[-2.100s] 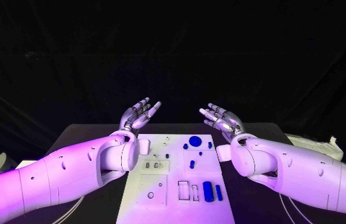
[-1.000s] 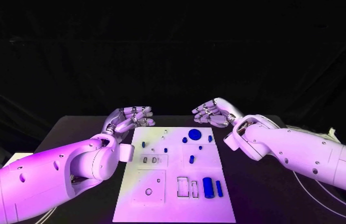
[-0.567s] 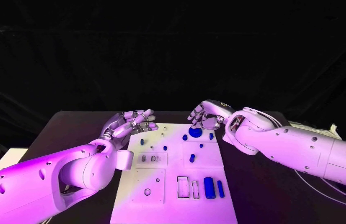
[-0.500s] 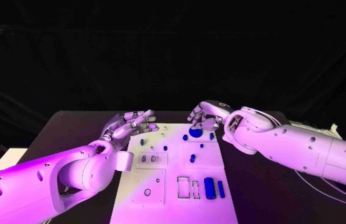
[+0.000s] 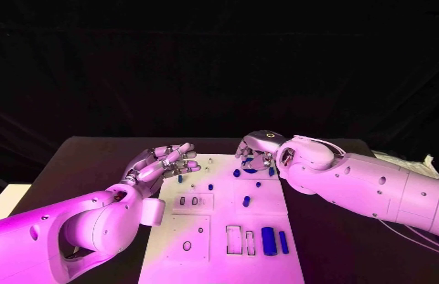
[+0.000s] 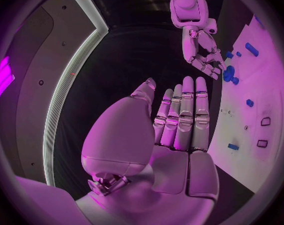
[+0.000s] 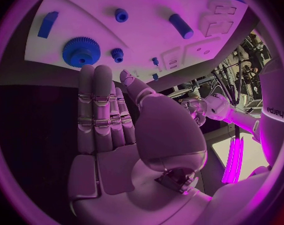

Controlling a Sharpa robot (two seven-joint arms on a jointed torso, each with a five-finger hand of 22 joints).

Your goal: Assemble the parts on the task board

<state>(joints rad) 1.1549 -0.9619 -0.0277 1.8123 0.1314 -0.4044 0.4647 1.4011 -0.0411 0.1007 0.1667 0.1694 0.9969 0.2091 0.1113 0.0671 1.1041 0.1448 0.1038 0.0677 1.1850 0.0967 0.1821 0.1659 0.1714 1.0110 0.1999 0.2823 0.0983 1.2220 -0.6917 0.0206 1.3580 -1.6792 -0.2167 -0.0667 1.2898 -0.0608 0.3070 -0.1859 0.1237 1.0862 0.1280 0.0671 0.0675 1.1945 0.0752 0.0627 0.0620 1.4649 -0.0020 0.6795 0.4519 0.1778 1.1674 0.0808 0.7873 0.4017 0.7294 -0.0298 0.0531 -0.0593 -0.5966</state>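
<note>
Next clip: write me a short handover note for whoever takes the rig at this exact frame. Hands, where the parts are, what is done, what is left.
Left hand: open, holding nothing, raised over the left far edge of the task board.
Right hand: holding nothing, fingers apart, reaching down at the far end of the board, fingertips close to the large blue gear; contact cannot be told.
Parts: a small blue gear beside the large one; a blue cylinder and a thinner blue bar near the front right; other small blue pieces scattered mid-board.
Done: nothing picked up.
Left: grasp and seat the parts.
</note>
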